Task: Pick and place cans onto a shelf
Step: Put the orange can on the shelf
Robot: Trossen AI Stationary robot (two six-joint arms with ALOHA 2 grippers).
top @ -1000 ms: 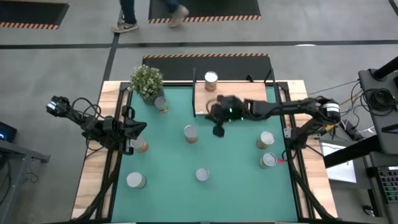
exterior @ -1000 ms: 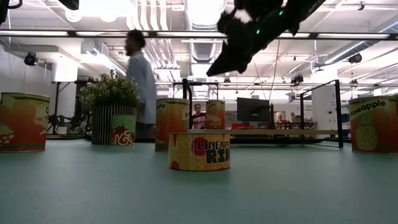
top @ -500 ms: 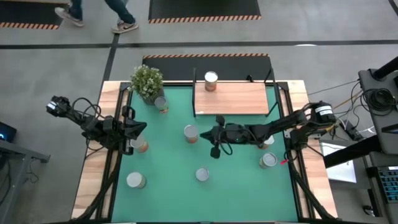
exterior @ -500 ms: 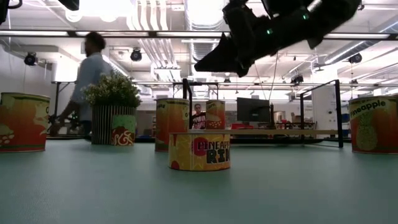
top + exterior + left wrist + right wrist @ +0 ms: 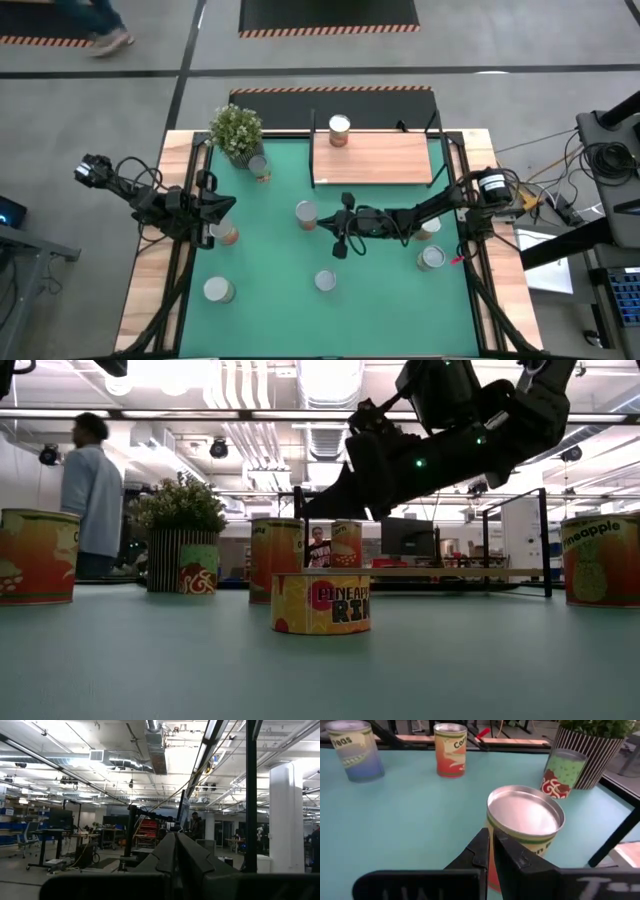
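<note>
One can (image 5: 339, 128) stands on the light-wood shelf (image 5: 375, 160) at the far side. Several more cans stand upright on the green mat. My right gripper (image 5: 326, 222) is shut and empty. It hangs a little above the mat, just right of the middle can (image 5: 306, 213), with its fingers level and pointing at that can's silver top (image 5: 525, 815). In the low view my right gripper (image 5: 310, 512) is level with this can's top (image 5: 275, 560). My left gripper (image 5: 228, 207) is shut and waits at the mat's left edge, beside a can (image 5: 228, 233).
A potted plant (image 5: 236, 130) stands at the mat's far left with a can (image 5: 260, 167) beside it. One can stands partly under my right arm and another just on its near side, and two more (image 5: 325, 281) (image 5: 218, 290) stand near the front edge. A person (image 5: 90, 490) is in the room beyond the table.
My right gripper has moved from above the shelf toward the table's near and left edges. It has come down to the height of the middle can's top. The person behind the table has walked to the left.
</note>
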